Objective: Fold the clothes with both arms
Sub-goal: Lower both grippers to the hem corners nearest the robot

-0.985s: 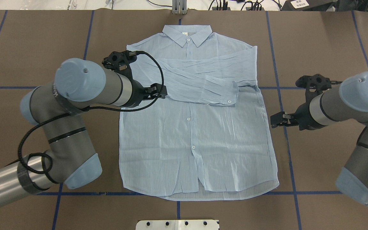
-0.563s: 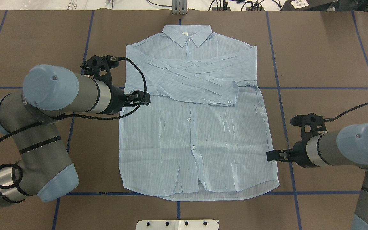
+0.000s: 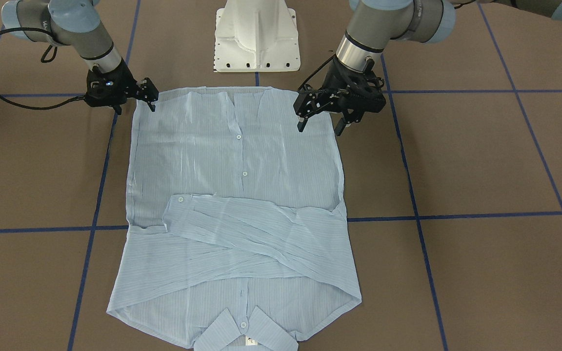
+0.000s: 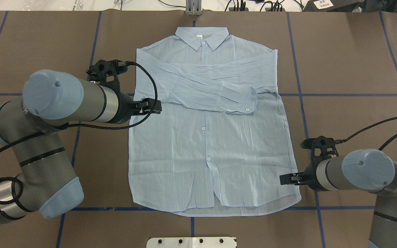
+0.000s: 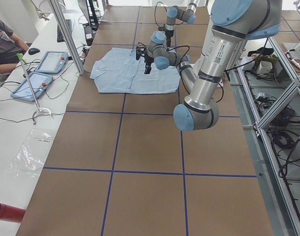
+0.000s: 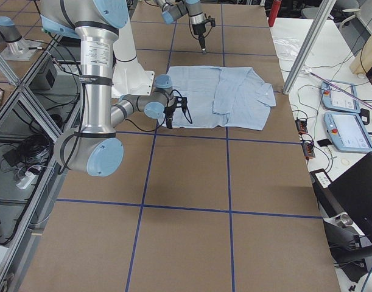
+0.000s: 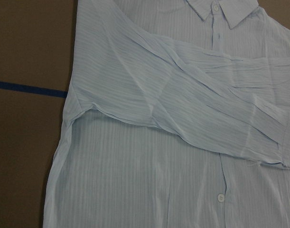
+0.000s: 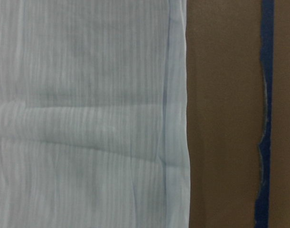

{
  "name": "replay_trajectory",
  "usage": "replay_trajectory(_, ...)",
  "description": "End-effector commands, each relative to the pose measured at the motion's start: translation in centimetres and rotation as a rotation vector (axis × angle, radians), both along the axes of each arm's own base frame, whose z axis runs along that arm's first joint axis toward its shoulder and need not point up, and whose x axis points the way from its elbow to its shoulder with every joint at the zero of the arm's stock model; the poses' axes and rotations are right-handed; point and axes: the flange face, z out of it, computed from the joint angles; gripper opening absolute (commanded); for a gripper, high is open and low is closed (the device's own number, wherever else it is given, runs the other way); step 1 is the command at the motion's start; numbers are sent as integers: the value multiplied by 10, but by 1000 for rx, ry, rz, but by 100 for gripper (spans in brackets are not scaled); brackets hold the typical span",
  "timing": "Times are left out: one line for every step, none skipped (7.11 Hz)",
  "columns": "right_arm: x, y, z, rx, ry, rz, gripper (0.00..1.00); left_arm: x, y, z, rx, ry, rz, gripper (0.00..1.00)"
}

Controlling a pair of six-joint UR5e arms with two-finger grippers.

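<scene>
You see the shirt (image 4: 205,148) flat on the counter (image 4: 339,51), sleeves (image 4: 215,93) crossed over its chest. Your left pincer (image 3: 319,126), jaws apart, hangs above its side edge; your right pincer (image 3: 134,108), also apart, sits at the hem corner.

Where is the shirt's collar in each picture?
Front-facing: collar at bottom centre.
Overhead: collar at top centre.
Exterior left: at the left end of the shirt, too small to make out.
Exterior right: collar at the shirt's right end.
Left wrist: collar at top edge.
Right wrist: not in it.
Shared landmark: folded sleeves beside the collar.
</scene>
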Motion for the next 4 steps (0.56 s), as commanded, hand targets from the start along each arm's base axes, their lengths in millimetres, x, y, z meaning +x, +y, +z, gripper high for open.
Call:
replay_trajectory(-7, 10, 3, -9, 5, -27, 99, 0, 0, 0, 1, 1, 0, 100)
replay_trajectory(-9, 12, 2, -14, 5, -34, 97, 0, 0, -1, 2, 2, 0, 100)
replay_trajectory(-10, 14, 3, -36, 3, -34, 89, 0, 0, -1, 2, 2, 0, 100)
replay_trajectory(-11, 16, 3, -39, 3, -35, 82, 0, 0, -1, 2, 2, 0, 100)
